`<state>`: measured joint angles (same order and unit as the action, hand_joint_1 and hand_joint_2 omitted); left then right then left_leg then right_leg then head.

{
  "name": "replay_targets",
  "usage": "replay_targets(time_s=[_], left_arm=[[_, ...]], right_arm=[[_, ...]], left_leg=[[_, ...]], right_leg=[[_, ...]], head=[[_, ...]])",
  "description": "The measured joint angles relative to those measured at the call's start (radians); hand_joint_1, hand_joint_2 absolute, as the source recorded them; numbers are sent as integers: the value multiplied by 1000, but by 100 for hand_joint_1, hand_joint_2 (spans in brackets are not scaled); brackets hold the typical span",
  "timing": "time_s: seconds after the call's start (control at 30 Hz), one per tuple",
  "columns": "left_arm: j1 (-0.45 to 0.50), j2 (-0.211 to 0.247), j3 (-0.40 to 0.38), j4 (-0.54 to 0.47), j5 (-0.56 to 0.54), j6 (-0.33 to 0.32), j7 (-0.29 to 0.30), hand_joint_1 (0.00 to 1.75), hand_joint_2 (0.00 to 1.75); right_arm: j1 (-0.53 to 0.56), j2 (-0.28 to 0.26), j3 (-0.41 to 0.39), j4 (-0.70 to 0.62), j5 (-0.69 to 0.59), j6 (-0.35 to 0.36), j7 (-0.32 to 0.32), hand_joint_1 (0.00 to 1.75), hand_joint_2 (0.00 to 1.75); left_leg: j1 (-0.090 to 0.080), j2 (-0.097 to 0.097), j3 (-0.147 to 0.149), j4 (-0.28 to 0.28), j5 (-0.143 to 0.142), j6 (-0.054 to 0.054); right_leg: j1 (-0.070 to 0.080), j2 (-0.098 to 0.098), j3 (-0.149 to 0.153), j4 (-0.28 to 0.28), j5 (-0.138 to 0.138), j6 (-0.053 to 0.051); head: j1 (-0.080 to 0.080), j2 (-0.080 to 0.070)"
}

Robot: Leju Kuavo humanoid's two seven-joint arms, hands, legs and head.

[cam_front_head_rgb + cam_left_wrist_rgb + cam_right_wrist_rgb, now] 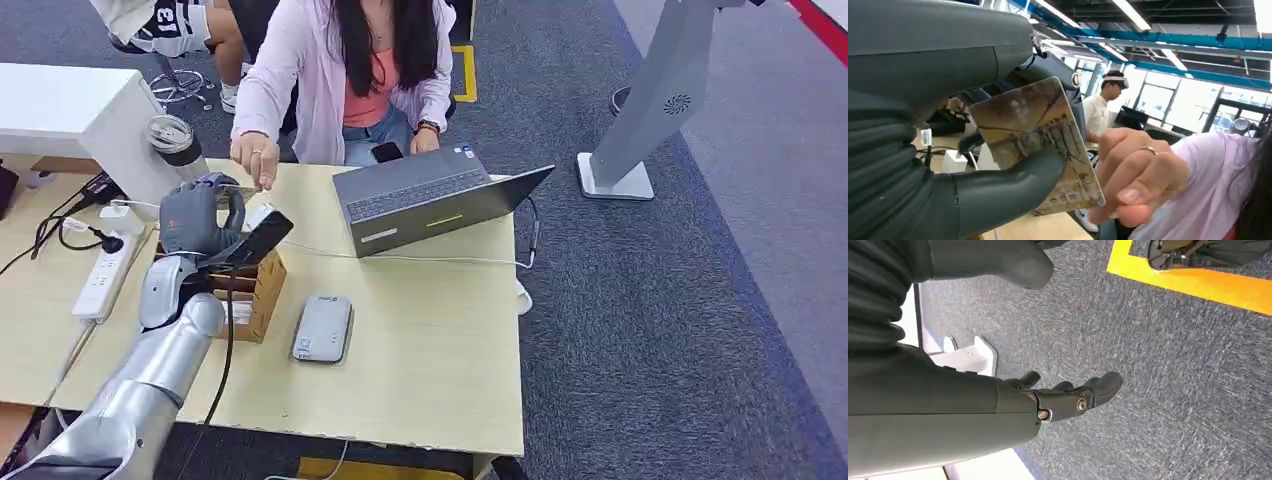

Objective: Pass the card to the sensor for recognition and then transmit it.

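Left robot hand (200, 215) is raised over the far left part of the table (420, 330), grasping the card (1040, 142) between thumb (1008, 187) and fingers. You can see the card clearly from the left wrist: brownish printed picture on its face, thumb pressed across its lower half. A person's hand (1135, 175) is just beside the card's free corner, so only the robot hand has hold of it. From the head view that same person's hand (253, 160) sits right at the robot hand's fingertips; the card itself is a thin sliver there.

Sensor (323, 327), a pale grey rounded box, lies flat on the table, nearer the robot than the card and well apart from it. Wooden box (255, 290) stands between sensor and left arm, just beside both. Open laptop (430, 200) sits in front of the seated person. White power strip (105, 275) lies at the table's left side.

Right robot hand (1068, 397) hangs over grey carpet (1158, 370), released, fingers loosely curved, holding nothing. Yellow floor line (1198, 282) runs near it.
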<state>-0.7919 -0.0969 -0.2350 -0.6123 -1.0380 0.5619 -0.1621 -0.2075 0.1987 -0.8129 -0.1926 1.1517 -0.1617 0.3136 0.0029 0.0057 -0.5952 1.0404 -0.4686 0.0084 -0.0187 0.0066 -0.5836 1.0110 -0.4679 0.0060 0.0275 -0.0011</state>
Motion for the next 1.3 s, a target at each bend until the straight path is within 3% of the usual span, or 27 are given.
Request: replay_targets(time_s=[0.67, 0.77, 0.9, 1.07, 1.3], left_arm=[[0, 0, 0, 0, 3, 12, -4, 175, 175], [3, -6, 0, 0, 13, 7, -26, 175, 175], [37, -27, -9, -20, 10, -36, -34, 175, 175], [107, -53, -72, -65, -17, -118, 2, 175, 175], [148, -69, -132, -92, -27, -156, 10, 175, 175]], right_arm=[[0, 0, -1, 0, 7, 1, 0, 0, 175], [0, 0, -2, 0, 7, 2, 0, 0, 175], [0, 0, -6, 0, -1, 1, -3, 0, 175], [3, 0, -25, 0, -8, 0, -12, 0, 175], [6, 0, -39, 0, -11, 1, -13, 0, 175]], left_leg=[[0, 0, 0, 0, 0, 0], [0, 0, 0, 0, 0, 0], [0, 0, 0, 0, 0, 0], [-1, 0, 0, 0, 0, 1], [0, 0, 0, 0, 0, 1]], right_leg=[[0, 0, 0, 0, 0, 0], [0, 0, 0, 0, 0, 0], [0, -1, 0, 0, 0, 0], [0, -1, 0, -1, 0, 0], [0, -1, 0, -1, 0, 0]], head=[[0, 0], [0, 0], [0, 0], [0, 0], [0, 0]])
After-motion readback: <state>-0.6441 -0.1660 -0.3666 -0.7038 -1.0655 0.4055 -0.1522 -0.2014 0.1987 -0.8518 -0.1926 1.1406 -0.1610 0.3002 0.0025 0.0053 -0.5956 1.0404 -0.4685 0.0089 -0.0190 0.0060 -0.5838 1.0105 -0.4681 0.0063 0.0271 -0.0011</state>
